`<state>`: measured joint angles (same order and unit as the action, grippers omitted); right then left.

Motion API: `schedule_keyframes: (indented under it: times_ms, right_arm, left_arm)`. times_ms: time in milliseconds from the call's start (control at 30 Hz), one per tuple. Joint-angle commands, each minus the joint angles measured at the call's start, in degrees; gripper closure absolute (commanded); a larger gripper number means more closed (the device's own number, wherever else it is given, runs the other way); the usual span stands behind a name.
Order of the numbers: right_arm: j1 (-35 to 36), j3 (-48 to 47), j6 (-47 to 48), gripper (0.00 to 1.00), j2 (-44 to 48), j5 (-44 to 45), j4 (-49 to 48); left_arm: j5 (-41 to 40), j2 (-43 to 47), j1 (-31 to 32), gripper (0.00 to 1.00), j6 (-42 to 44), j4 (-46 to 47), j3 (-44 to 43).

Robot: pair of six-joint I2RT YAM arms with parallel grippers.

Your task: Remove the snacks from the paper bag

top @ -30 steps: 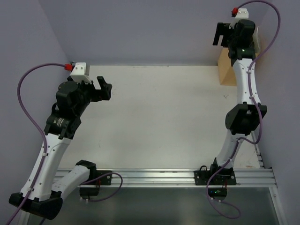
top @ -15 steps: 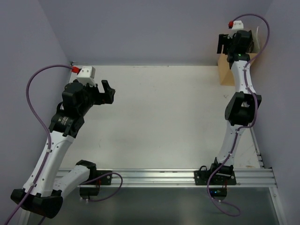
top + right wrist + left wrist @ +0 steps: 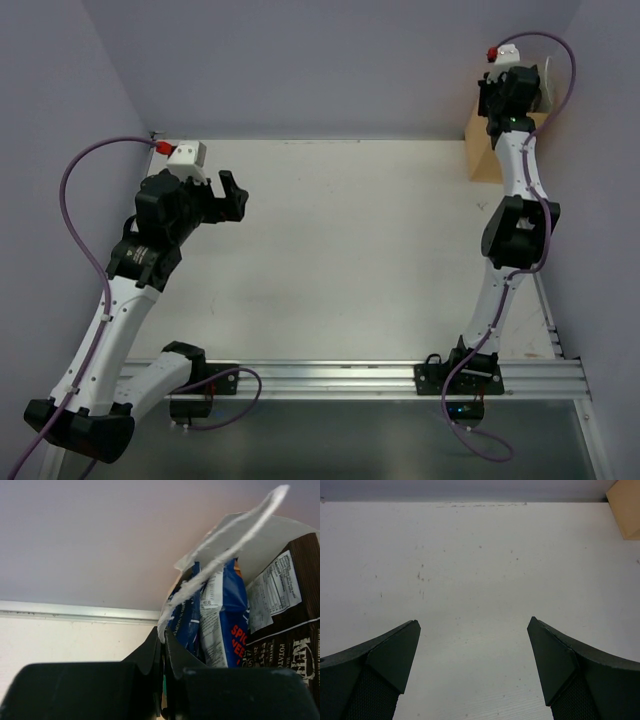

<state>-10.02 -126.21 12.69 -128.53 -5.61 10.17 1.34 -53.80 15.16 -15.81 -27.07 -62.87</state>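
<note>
my right end effector: closed, pinching the paper bag by its white rim | paper bag: upright at the counter far right corner | inside: 2 blue packets, 1 brown chip bag | my left end effector: wide open, holding nothing, over the counter
</note>
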Motion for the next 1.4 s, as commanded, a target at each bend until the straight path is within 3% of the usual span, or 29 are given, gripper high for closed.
schedule_keyframes:
  times_ms: [0,300,600,667,767,967,1167,1367]
  right_arm:
    - [2.19,4.37,1.81,1.0,8.02,-3.01,-1.3]
    - [13.33,24.57,4.1,1.0,26.1,-1.95,2.04]
    - [27.23,44.35,-7.23,0.99,45.99,-3.18,6.0]
    - [28.47,47.19,-10.31,0.94,49.86,-3.79,6.08]
    - [29.79,49.31,-12.86,0.68,53.19,-5.72,8.71]
    - [30.41,42.82,-15.94,0.4,56.1,-9.24,17.41]
    - [30.33,39.11,-18.49,0.22,60.76,-5.04,22.25]
    - [29.8,39.19,-21.47,0.2,59.1,3.49,26.74]
  left_arm:
    - [1.03,0.01,0.31,0.0,-0.89,1.93,-0.32]
    - [1.64,1.24,0.31,0.0,-1.85,2.2,-1.99]
    - [2.35,3.0,0.31,0.0,-3.7,1.32,-4.72]
    - [2.43,3.18,0.31,0.0,-4.05,1.14,-5.07]
    - [2.87,3.18,0.31,0.0,-4.49,0.88,-5.16]
    - [3.4,2.91,0.22,0.0,-5.45,-0.35,-5.16]
    - [3.93,3.18,0.31,0.0,-6.33,-0.97,-6.38]
    - [4.72,2.04,0.31,0.0,-6.77,-2.02,-7.79]
